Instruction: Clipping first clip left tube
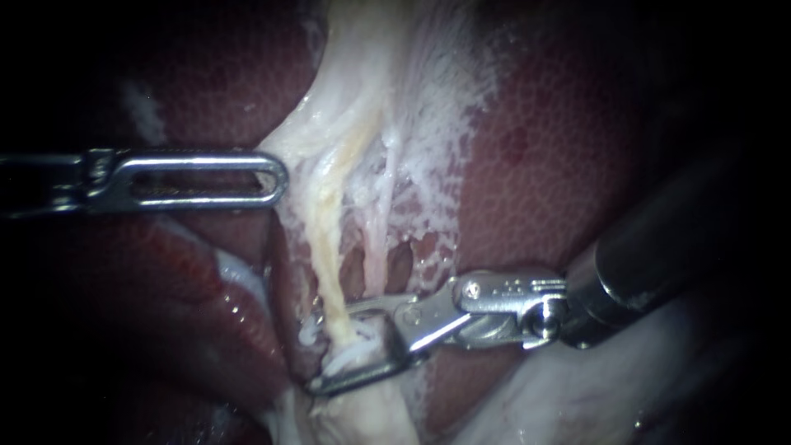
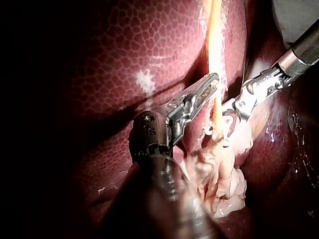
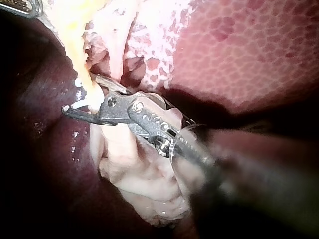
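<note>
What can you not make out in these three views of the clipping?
Endoscope view: the left tube past the right tool's open jaws, lost in white tissue.
Endoscope view: the left tool's shaft, cut off by the edge.
Right wrist view: the right tool's shaft, blurred close to the camera.

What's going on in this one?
The right instrument has its jaws open astride the yellowish left tube, low on the strand. A white clip can be seen around the tube. The left instrument has its tip against the whitish tissue beside that tube, with the liver behind.
</note>
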`<action>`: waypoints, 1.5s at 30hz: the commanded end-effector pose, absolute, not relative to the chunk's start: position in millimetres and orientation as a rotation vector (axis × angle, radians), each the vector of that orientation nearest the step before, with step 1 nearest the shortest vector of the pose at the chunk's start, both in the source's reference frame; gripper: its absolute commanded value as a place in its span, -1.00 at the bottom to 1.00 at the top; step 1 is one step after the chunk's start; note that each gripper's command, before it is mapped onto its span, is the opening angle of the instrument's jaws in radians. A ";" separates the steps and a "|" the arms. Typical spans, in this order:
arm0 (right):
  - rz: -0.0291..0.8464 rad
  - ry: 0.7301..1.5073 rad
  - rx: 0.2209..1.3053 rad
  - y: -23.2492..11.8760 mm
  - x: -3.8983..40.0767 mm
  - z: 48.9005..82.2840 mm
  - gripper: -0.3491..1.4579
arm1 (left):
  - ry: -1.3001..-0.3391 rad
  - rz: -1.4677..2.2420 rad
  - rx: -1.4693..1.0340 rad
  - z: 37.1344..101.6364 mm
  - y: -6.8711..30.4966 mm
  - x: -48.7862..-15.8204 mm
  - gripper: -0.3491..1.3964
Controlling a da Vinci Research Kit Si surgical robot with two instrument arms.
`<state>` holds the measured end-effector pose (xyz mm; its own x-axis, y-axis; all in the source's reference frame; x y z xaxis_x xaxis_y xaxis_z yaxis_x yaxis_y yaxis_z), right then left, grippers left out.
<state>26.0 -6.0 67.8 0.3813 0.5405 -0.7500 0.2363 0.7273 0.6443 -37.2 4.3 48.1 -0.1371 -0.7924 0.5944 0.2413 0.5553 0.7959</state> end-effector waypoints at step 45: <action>0.335 1.128 0.861 -5.2 25.6 68.0 -1.00 | -1.444 -0.961 0.501 48.2 4.1 -37.5 -1.00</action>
